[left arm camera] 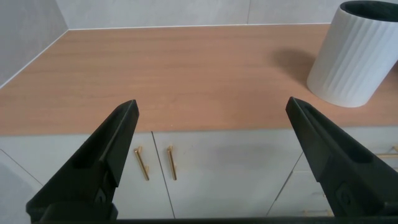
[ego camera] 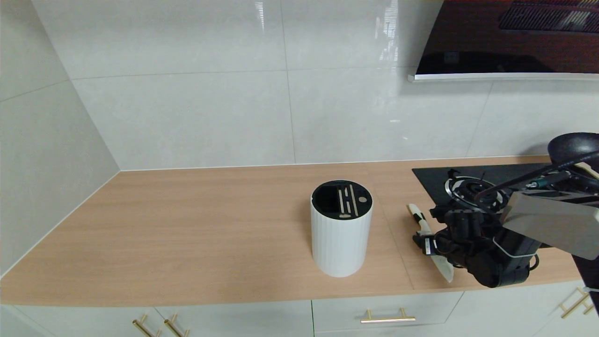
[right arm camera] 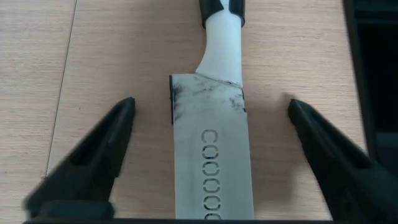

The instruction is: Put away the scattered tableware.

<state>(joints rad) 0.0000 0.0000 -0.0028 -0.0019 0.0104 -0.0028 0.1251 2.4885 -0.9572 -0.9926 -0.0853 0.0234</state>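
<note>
A wooden table [ego camera: 210, 234] runs along a wall of large pale glossy tiles [ego camera: 187, 117] and meets a second tiled wall at the left corner. A black glass hob [ego camera: 430, 180] is set into its right end, with a round metal burner ring [ego camera: 472, 187]. A dark extractor hood [ego camera: 505, 42] hangs above it. White cupboard fronts [ego camera: 337, 316] below carry gold bar handles [ego camera: 387, 319].

We see a wooden counter [ego camera: 187, 234] carrying three things. A knife [right arm camera: 211, 155] lies flat under the right gripper [right arm camera: 209, 104], between its spread jaws. A white ribbed holder [ego camera: 341, 234] stands upright well to the gripper's left, and a black hob [ego camera: 435, 180] sits just beyond the gripper.
</note>
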